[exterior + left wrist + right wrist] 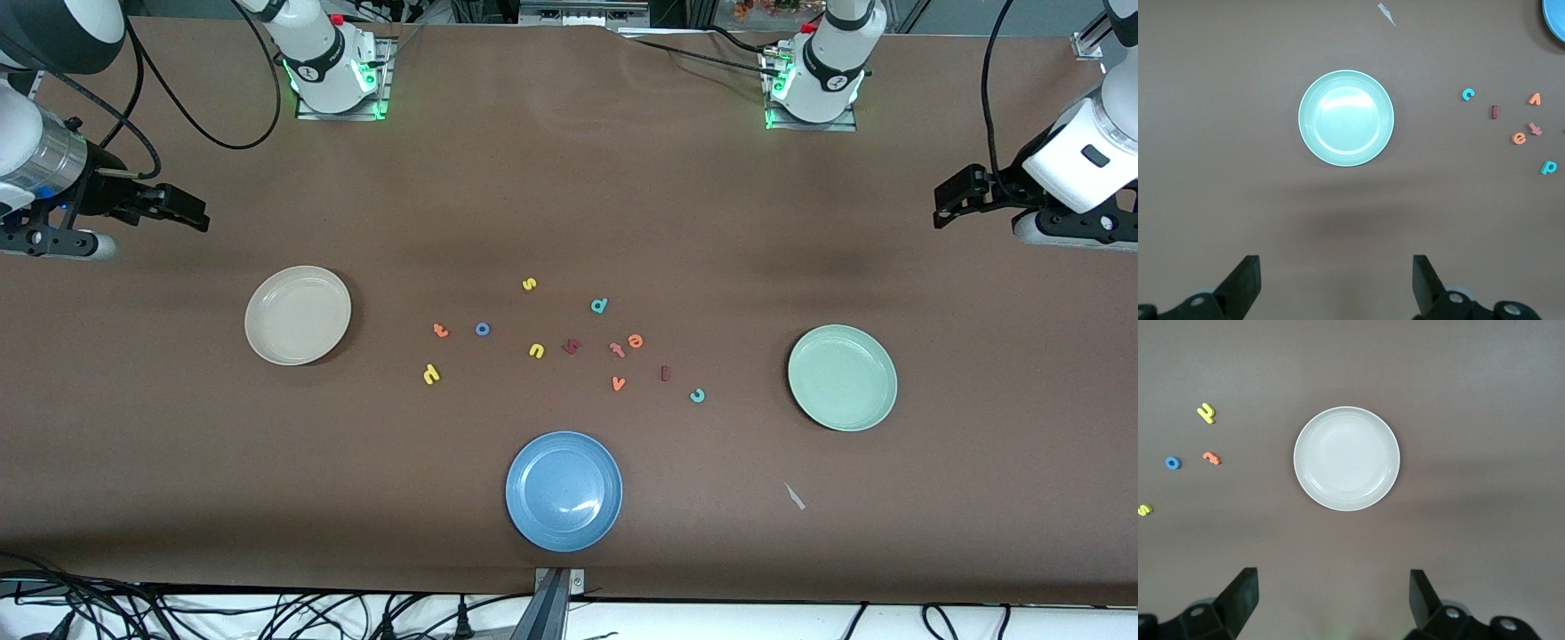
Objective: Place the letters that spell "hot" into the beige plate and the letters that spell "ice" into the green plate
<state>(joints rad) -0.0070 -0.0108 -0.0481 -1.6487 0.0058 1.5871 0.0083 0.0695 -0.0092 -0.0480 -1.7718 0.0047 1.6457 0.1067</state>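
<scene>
The beige plate (298,316) sits in the left-centre of the front view, toward the right arm's end of the table, and holds nothing; the green plate (842,377) sits at right-centre, toward the left arm's end, equally bare; a blue plate (564,491) lies low in the middle of the frame, nearest the front camera, with only a glint of light inside.

All the letters lie on the brown table (569,178) between the plates, none in a dish; the orange "t" (440,331), blue "o" (483,329) and yellow "h" (431,374) cluster nearer the beige plate; the orange "e" (635,340), dark red "i" (664,373) and teal "c" (697,396) lie nearer the green one; the small dark red piece (572,346) mid-cluster is perhaps an angular letter, hard to read.

The right gripper (191,213) hangs at the upper left edge, jaws spread wide and holding nothing; the left gripper (956,191) hangs at the upper right edge, likewise wide and unladen.
</scene>
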